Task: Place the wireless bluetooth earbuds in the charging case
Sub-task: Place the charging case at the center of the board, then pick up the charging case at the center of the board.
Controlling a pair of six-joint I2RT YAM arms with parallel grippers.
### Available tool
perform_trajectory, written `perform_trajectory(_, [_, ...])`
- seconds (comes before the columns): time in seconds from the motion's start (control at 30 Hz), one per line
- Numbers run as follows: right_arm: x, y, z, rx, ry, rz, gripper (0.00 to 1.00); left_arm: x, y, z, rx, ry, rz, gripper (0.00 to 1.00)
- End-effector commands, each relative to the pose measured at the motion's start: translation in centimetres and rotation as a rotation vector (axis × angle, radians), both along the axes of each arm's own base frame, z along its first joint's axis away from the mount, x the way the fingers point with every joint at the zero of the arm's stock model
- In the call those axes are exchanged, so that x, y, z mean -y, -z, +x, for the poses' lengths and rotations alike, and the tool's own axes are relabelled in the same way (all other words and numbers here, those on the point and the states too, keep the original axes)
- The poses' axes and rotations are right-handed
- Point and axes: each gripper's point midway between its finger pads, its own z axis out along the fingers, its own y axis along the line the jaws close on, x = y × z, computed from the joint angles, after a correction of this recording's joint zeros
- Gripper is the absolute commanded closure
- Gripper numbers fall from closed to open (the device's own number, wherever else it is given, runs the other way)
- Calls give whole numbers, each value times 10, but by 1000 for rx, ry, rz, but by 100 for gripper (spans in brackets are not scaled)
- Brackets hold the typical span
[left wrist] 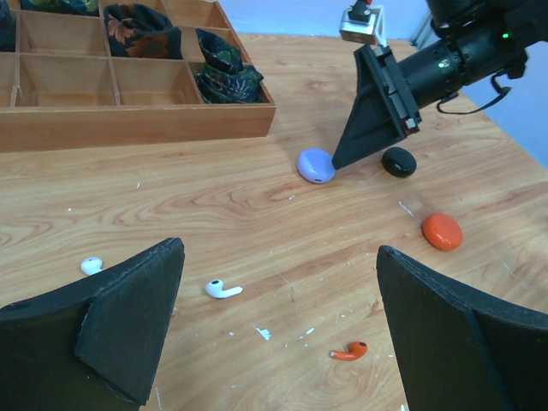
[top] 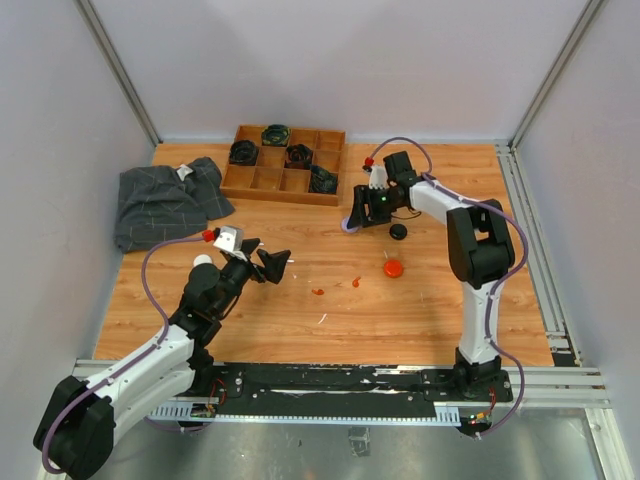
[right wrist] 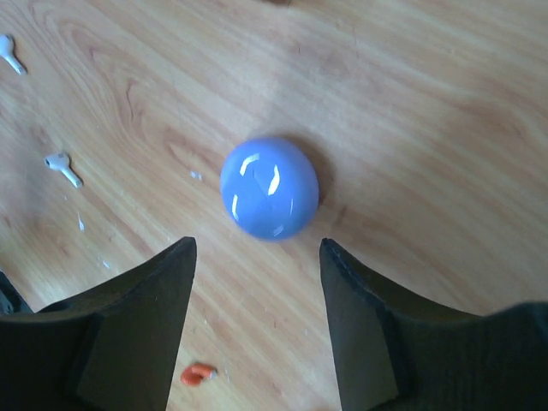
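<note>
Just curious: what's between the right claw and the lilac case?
Nothing: in the right wrist view only bare tabletop shows between the right gripper and the lilac case.

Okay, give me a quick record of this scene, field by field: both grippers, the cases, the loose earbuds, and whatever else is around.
left gripper: open, holding nothing
right gripper: open, tips next to the lilac case, not gripping it
other cases: black case; orange case
loose earbuds: white earbud; second white earbud; orange earbud
earbuds in a case: none visible
other items: wooden tray with dark bundles in some compartments; grey cloth
</note>
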Motion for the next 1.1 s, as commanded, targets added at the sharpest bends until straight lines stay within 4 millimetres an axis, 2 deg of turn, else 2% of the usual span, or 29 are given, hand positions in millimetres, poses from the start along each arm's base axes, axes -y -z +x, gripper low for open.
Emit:
perform_trajectory(0.0, [29, -35, -8, 92, 26, -82, 38, 1, -18, 4, 31, -6, -36, 1])
perform_trajectory(0.13, [53, -47, -32, 121, 45, -185, 34, 3, -19, 4, 21, 3, -45, 1])
perform_trajectory(0.37, [95, -40, -79, 78, 55, -403, 26, 6, -19, 4, -1, 15, -58, 1])
perform_trajectory(0.57, [105, -22, -99, 38, 33, -565, 23, 10, -18, 3, -4, 35, -65, 1])
perform_trajectory(0.73, [102, -4, -106, -6, 8, -573, 23, 10, -18, 3, -4, 32, -69, 1])
perform_trajectory(0.93, [92, 15, -113, -60, -18, -567, 27, 9, -17, 2, 1, 30, -75, 1])
perform_trajectory(1.07, [93, 28, -117, -88, -23, -589, 32, 11, -19, 1, 10, 42, -84, 1])
